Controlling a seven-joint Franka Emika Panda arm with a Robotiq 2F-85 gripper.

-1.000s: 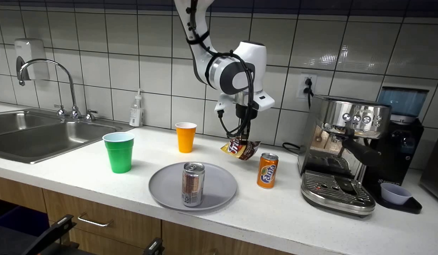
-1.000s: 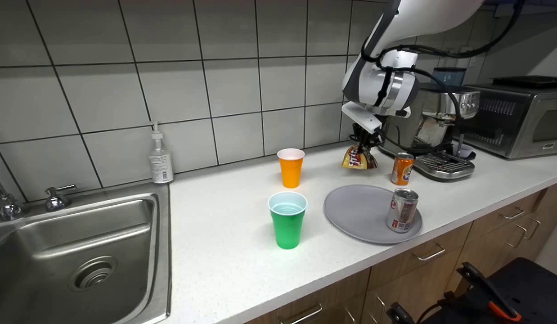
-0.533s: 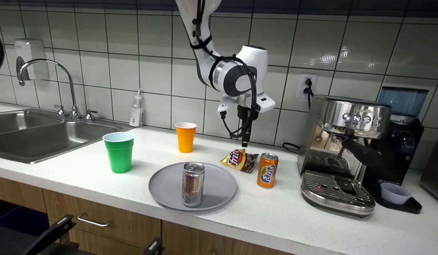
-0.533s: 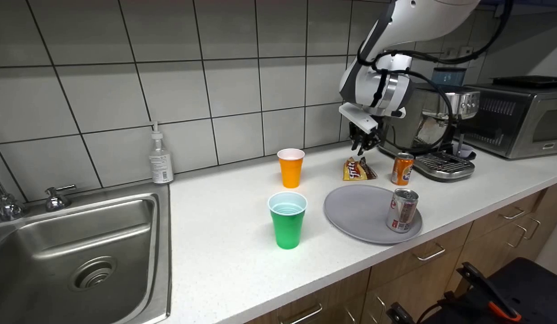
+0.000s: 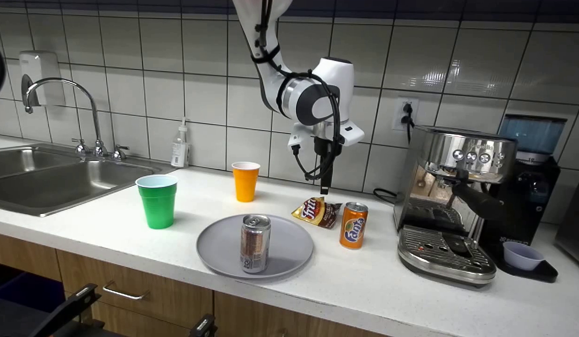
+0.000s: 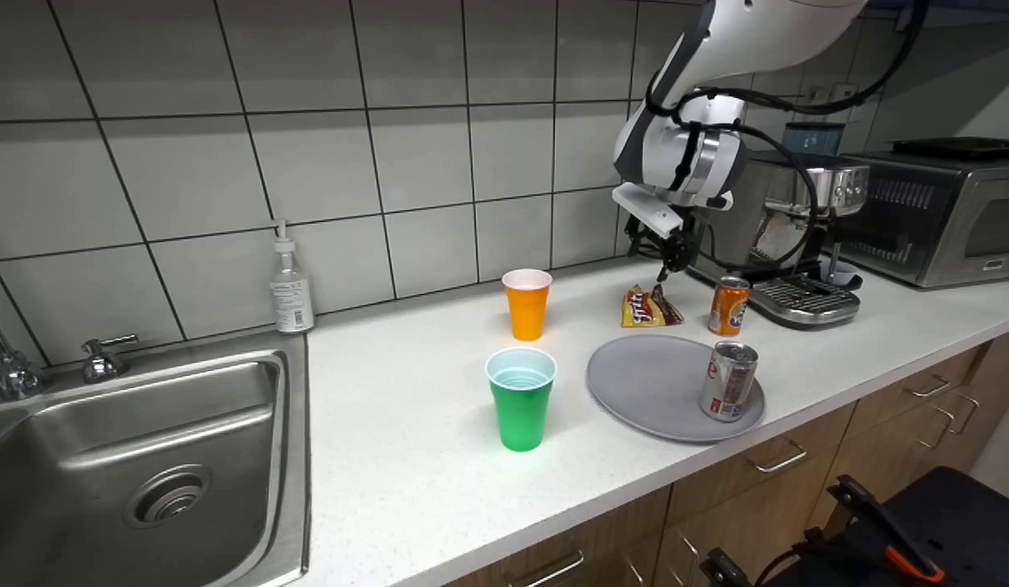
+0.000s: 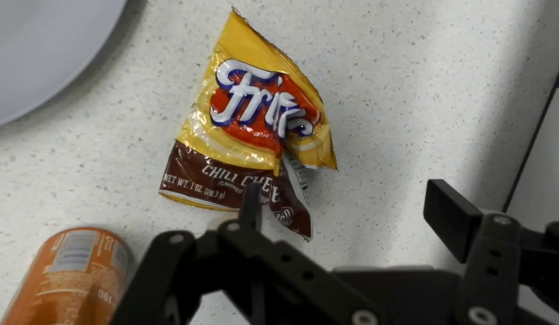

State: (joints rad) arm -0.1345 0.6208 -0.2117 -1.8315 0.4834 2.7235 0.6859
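My gripper [image 7: 347, 210] stands open with its fingers wide apart and nothing between them. In the wrist view a yellow and brown Fritos bag [image 7: 243, 117] lies creased on the white counter. One finger [image 7: 251, 203] overlaps its brown end in that picture, and the opposite finger [image 7: 453, 216] is off to the side of it. Both exterior views put the gripper [image 5: 324, 189] just above and behind the bag [image 5: 313, 211], apart from it. Close beside the bag stands an orange Fanta can [image 5: 353, 225], partly visible in the wrist view too.
A grey plate [image 5: 219, 243] carrying a silver can [image 5: 255, 245] is in front of the bag. An orange cup [image 6: 526, 306] and a green cup [image 6: 522, 408] stand toward the sink [image 6: 293, 456]. A coffee machine [image 5: 444, 224] is beyond the Fanta can; the tiled wall is close behind.
A second ago the gripper held the bag above the counter. Since then the bag has dropped onto the counter, the fingers have opened, and the arm has shifted only slightly.
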